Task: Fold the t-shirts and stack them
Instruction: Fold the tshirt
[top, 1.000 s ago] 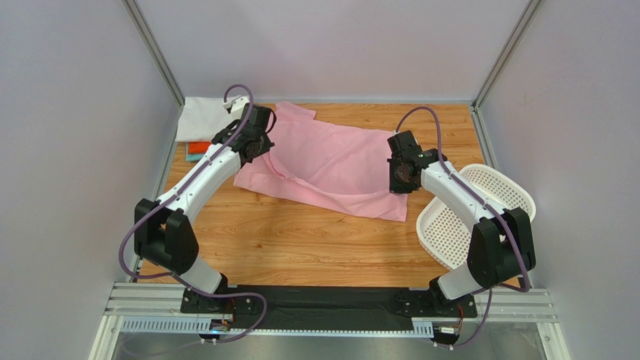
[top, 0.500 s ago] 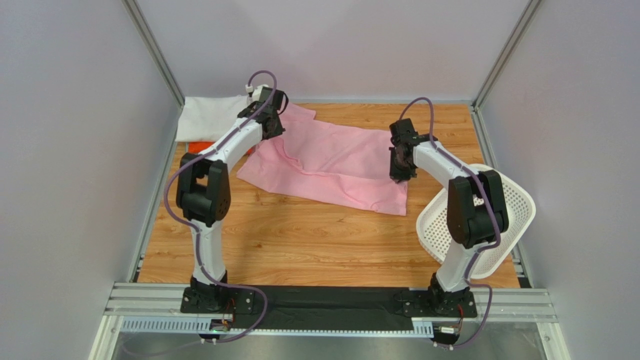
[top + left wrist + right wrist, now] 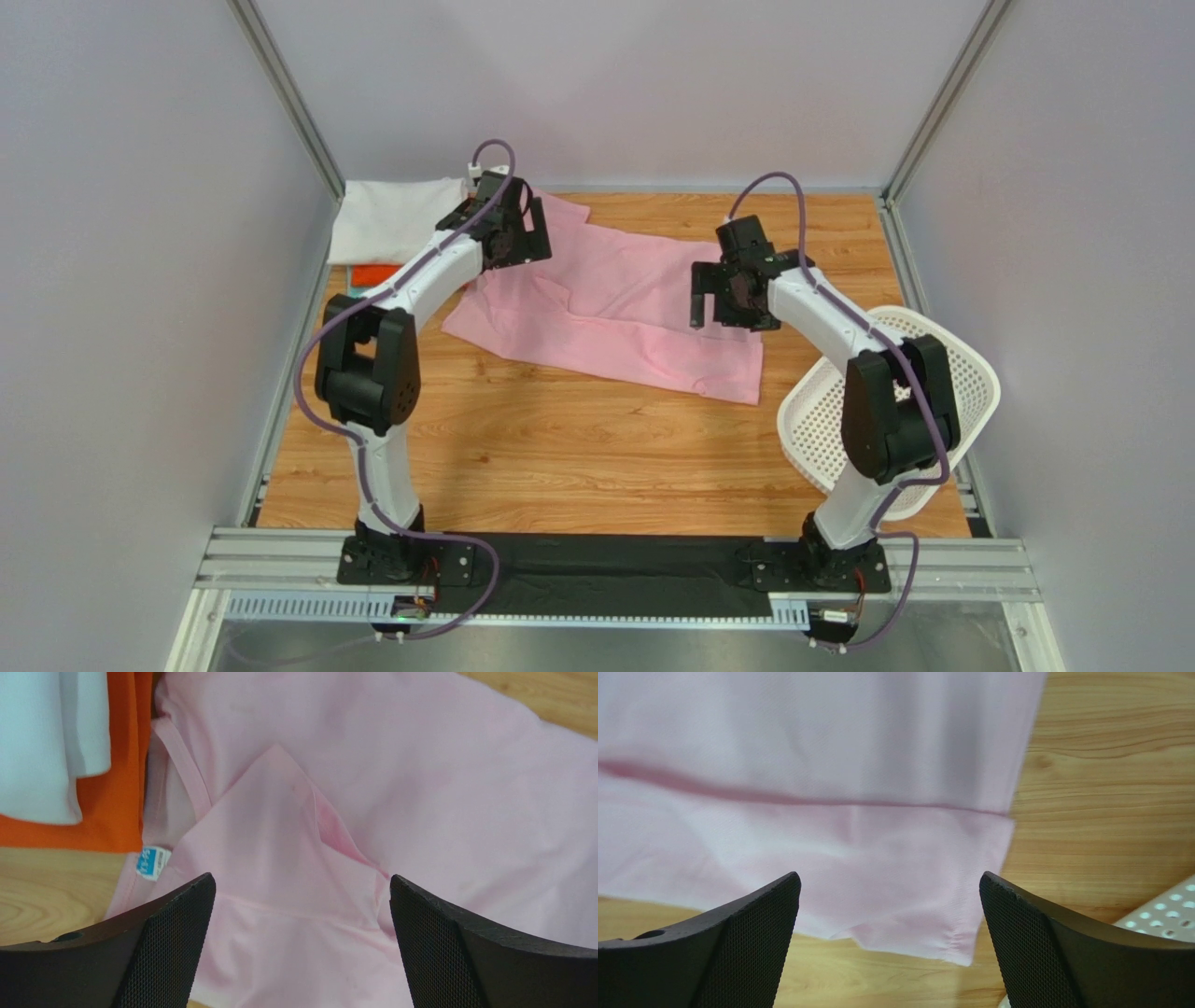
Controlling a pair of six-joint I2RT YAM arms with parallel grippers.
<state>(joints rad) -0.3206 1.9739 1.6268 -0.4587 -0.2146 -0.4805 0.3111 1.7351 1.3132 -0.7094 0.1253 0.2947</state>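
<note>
A light pink t-shirt lies folded lengthwise across the far half of the table, its near layer laid over the far one. My left gripper hovers open over its collar end. The left wrist view shows the neck label, a folded sleeve flap and nothing between the jaws of the gripper. My right gripper stands open above the hem end, holding nothing. A folded white t-shirt lies on an orange-red one at the far left corner.
A white perforated basket leans at the table's right edge, close to the right arm's elbow; its rim shows in the right wrist view. Grey walls and metal posts enclose the table. Bare wood lies in front of the shirt.
Both grippers went from shut to open and let go of the pink shirt. They carried its edge toward the far side, leaving it folded narrower. The left arm reached further back.
</note>
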